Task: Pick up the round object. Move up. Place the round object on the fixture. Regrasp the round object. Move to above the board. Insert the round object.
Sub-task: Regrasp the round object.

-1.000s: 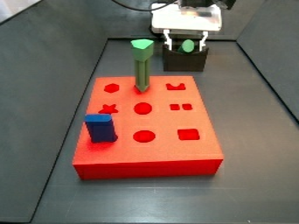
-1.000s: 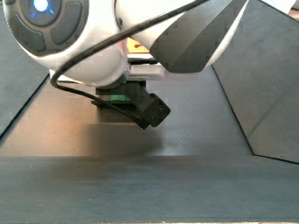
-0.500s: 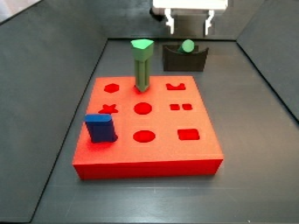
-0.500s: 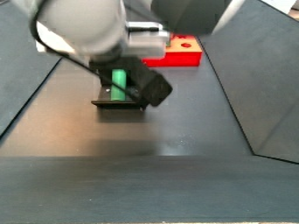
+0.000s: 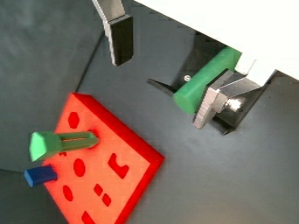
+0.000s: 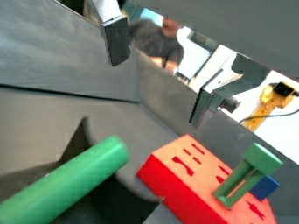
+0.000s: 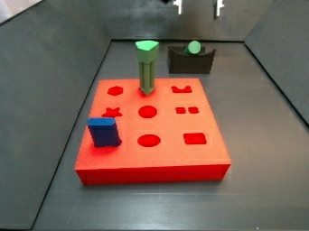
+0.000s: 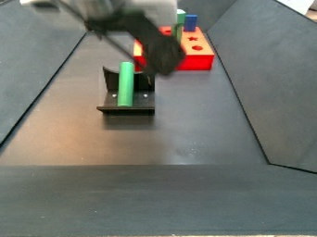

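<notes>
Round object [image 8: 125, 83] in fixture [image 8: 128, 104] notch; gripper [image 5: 169, 73] above, fingers apart, empty.

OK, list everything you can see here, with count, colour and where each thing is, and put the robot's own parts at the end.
Board: one, red, on the dark floor, nine cut-out holes.
Green peg: one, angular bright-green top, standing upright in a back-row hole of the board.
Blue block: one, standing at the board's edge.
Round object: one, dull green, lying in the fixture's notch.
Fixture: one, black, on the floor beside the board.
Gripper: one, silver fingers, open, empty, raised above the fixture.
</notes>
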